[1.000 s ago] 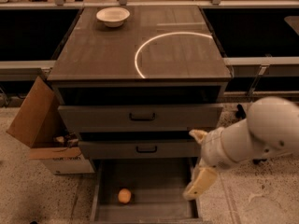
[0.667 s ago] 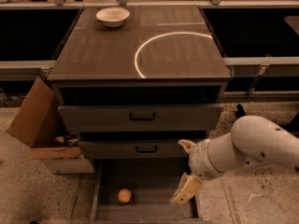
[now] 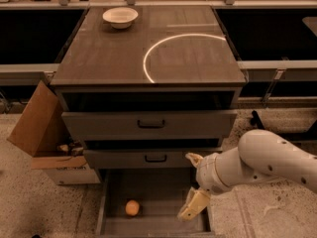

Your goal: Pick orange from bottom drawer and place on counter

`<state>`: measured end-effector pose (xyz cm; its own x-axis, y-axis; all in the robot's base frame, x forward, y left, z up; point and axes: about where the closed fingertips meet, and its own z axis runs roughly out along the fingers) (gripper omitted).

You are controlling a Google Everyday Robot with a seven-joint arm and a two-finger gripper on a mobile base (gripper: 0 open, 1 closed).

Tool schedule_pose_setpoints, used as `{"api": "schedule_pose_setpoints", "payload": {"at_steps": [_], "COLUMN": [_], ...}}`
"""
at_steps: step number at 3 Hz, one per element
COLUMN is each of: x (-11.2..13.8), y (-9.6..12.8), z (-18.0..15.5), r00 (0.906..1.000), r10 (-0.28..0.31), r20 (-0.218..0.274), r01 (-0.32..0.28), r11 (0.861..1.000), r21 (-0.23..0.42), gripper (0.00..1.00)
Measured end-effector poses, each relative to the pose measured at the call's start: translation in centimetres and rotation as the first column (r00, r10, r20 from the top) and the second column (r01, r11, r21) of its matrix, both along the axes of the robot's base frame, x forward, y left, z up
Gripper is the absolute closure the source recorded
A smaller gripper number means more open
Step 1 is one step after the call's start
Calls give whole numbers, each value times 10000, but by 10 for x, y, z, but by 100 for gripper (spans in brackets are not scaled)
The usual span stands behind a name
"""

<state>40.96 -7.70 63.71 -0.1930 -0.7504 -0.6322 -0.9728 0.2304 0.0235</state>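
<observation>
The orange (image 3: pixel 132 208) lies on the floor of the open bottom drawer (image 3: pixel 163 187), at its left front. My gripper (image 3: pixel 191 183) hangs over the right part of the drawer, open, with one cream finger (image 3: pixel 194 158) up by the middle drawer front and the other finger (image 3: pixel 192 206) low near the drawer floor. It holds nothing and is well to the right of the orange. The counter (image 3: pixel 114 58) is the dark cabinet top with a bright arc.
A white bowl (image 3: pixel 120 17) stands at the counter's back left. Two drawers with black handles (image 3: pixel 151 124) sit above the open one, slightly pulled out. An open cardboard box (image 3: pixel 42 133) stands on the speckled floor left of the cabinet.
My arm and gripper have moved left and slightly down, from the drawer's right edge to over its right part. The orange has not moved.
</observation>
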Motion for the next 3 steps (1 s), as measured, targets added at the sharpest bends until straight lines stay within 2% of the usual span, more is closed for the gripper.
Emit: {"api": "schedule_pose_setpoints", "payload": {"at_steps": [1, 2, 3], "x": [-9, -16, -19], "y": [22, 49, 85], "z": [-56, -120, -193], "r00": [9985, 9954, 9900], "r10": [313, 304, -147], "r20": [-442, -906, -1402], "r01": [-302, -255, 298], "r11": [9992, 9981, 9939], "r21": [262, 554, 1061], "gripper": [0, 0, 0]}}
